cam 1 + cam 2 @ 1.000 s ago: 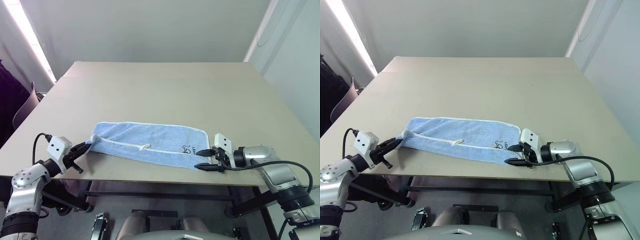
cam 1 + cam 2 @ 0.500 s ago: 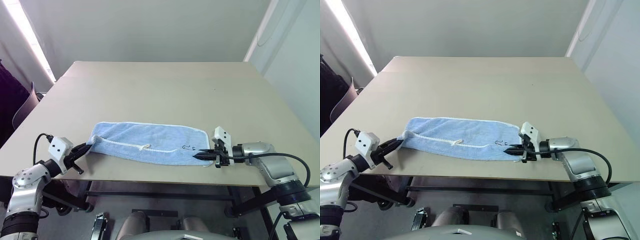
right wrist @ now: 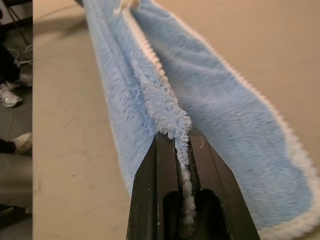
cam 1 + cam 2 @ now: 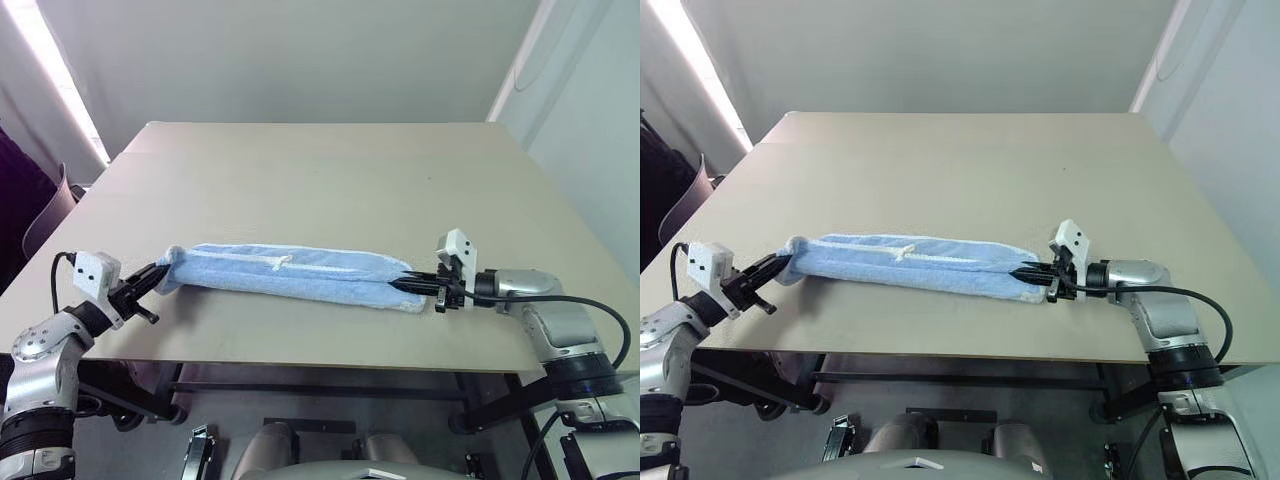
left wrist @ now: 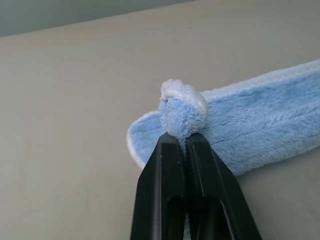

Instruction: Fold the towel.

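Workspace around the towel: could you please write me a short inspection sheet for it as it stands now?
Surface: beige table, bare apart from the towel.
Job's things: light blue towel stretched lengthwise near the front edge, white loop on top.
Clutter: nothing seen.
Grippers: left hand shut on a bunched towel corner; right hand shut on the white-edged hem at the opposite end.
Cables: black cable along the right arm; another at the left wrist.
Surroundings: grey wall behind; shoes on the floor beside the table.
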Robot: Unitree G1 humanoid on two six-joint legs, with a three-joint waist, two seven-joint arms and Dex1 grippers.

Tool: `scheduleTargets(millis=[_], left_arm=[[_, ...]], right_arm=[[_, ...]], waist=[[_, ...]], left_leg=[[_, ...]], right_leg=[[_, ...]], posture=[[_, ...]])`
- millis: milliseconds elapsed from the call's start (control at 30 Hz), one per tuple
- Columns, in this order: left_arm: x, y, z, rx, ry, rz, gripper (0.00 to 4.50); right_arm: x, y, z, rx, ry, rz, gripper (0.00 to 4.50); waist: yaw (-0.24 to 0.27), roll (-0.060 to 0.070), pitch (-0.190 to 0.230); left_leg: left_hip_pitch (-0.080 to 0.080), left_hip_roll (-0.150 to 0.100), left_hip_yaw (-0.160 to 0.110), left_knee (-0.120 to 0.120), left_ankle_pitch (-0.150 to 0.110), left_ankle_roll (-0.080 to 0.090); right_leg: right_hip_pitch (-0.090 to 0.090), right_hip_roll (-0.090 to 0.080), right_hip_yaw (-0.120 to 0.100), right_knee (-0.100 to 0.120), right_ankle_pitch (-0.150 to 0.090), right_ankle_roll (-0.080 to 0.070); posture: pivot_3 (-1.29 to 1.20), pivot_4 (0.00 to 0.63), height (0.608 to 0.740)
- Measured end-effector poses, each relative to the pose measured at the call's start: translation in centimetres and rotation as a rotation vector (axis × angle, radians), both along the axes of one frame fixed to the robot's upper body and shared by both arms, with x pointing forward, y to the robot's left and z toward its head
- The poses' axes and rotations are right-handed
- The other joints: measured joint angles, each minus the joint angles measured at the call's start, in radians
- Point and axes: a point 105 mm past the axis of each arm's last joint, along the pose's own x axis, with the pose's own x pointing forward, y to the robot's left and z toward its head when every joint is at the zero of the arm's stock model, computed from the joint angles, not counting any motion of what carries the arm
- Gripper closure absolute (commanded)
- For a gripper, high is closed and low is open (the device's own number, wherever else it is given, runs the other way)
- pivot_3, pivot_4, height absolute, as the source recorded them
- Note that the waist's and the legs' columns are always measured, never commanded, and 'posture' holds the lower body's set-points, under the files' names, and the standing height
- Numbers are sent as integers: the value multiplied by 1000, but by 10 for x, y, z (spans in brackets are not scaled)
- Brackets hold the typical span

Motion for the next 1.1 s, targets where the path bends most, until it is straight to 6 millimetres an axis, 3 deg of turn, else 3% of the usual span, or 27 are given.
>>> scheduleTargets(millis=[200, 467, 667, 833, 933, 1000, 1100], left_arm=[[-24, -2, -5, 20, 41, -61, 4500], [-17, -2, 14, -105, 3, -69, 4500], [30, -3, 39, -185, -73, -42, 4500], [85, -8, 56, -220, -154, 53, 4500], [118, -13, 94, -220, -264, 116, 4500], [129, -16, 117, -210, -334, 126, 4500], [137, -19, 135, -198, -385, 144, 4500]], right_arm=[[-13, -13, -4, -4, 2, -17, 4473], [-12, -20, 7, -5, -31, -33, 4473], [29, -18, 21, 2, -123, -103, 4473], [72, -12, 30, 9, -229, -216, 4473], [106, -7, 55, 13, -351, -327, 4473], [119, -9, 74, 29, -433, -380, 4473], [128, -9, 93, 57, -508, -415, 4473]], waist=[[3, 0, 0], [4, 1, 1], [3, 1, 0], [3, -1, 1], [-2, -1, 1], [-7, -1, 1], [-17, -2, 1]], left_leg=[[0, 0, 0, 0, 0, 0], [-1, 0, 0, 3, 0, 0], [0, 0, 1, 3, 0, 0], [-1, -1, 0, 3, 1, 0], [-6, -1, 0, 5, 2, -1], [-8, -2, 1, 4, 2, -1], [-11, -2, 1, 3, 3, -3]], right_leg=[[0, 0, 0, 0, -2, -4], [0, -1, 0, 0, -2, -5], [1, 0, -1, 0, 0, 0], [0, 2, -2, 1, 4, 5], [-2, 2, -1, 3, 7, 7], [-5, 1, -1, 3, 7, 7], [-9, 1, -1, 4, 7, 7]], posture=[[0, 0, 740], [0, 0, 740], [0, 0, 740], [0, 0, 740], [0, 0, 740], [0, 0, 740], [0, 0, 740]])
